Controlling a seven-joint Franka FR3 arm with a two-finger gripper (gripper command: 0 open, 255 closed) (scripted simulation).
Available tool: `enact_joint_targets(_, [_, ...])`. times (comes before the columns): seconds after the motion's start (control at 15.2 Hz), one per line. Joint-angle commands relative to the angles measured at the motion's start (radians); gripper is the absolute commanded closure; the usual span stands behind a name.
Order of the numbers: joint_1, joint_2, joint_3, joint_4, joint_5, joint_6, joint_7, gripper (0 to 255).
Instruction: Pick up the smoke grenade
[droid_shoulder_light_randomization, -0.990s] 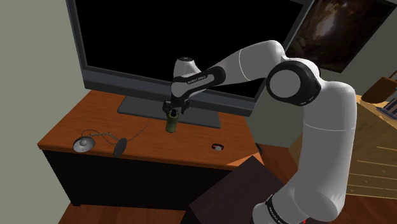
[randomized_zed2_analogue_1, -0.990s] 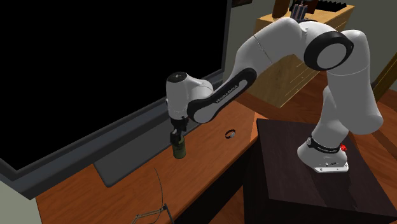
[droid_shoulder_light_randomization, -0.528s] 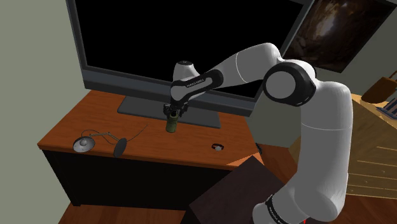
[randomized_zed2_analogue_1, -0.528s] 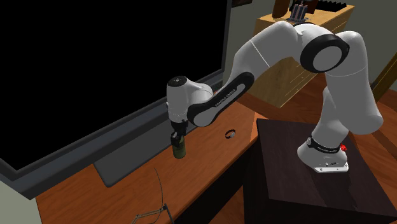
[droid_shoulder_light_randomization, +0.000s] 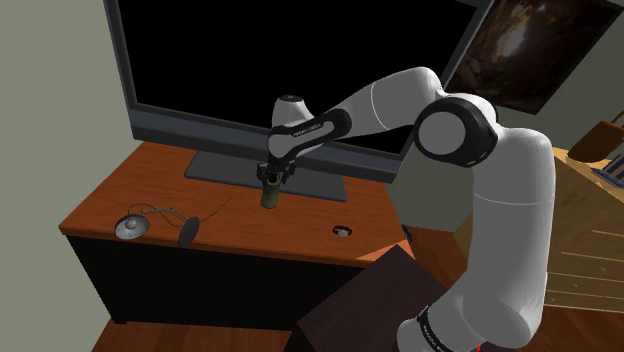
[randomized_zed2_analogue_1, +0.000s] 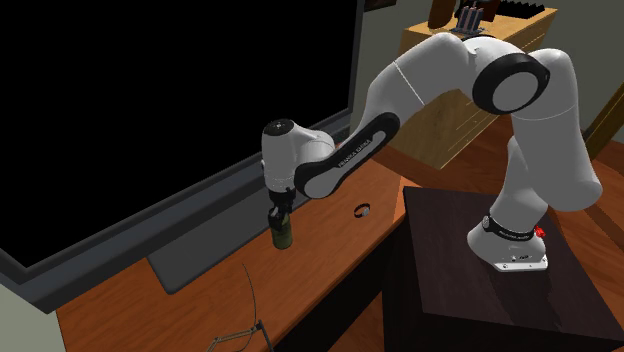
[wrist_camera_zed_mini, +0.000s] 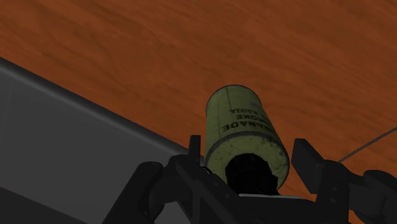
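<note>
Arm easing down compared with a second ago: pincer (droid_shoulder_light_randomization: 268, 178) settling lower over top of olive smoke grenade (droid_shoulder_light_randomization: 268, 198), wrist dropping a touch toward counter (droid_shoulder_light_randomization: 120, 192). Dark elbow joint (droid_shoulder_light_randomization: 456, 136) drifting toward shoulder view's left (most of it early on, barely creeping in last half second).

Ahead of me a TV (droid_shoulder_light_randomization: 300, 60) with a black screen stands on a cabinet (droid_shoulder_light_randomization: 250, 235) that has a reddish wood top and a dark front. Behind it I see a grey-green wall (droid_shoulder_light_randomization: 50, 110). A dark picture (droid_shoulder_light_randomization: 540, 45) hangs at the shoulder view's upper right. Below it a pale wood dresser (droid_shoulder_light_randomization: 590, 250) stands on a brown wood floor (droid_shoulder_light_randomization: 435, 245). The light is dim.
</note>
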Motion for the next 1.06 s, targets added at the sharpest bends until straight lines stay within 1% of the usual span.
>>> enact_joint_targets(0.0, [0.0, -0.014, 0.001, 0.0, 0.001, -0.014, -0.001, 255])
enact_joint_targets(0.86, [-0.004, -0.111, 0.007, 0.036, 0.012, -0.148, -0.012, 255])
enact_joint_targets(0.99, [-0.004, -0.112, 0.007, 0.037, 0.012, -0.15, -0.012, 255])
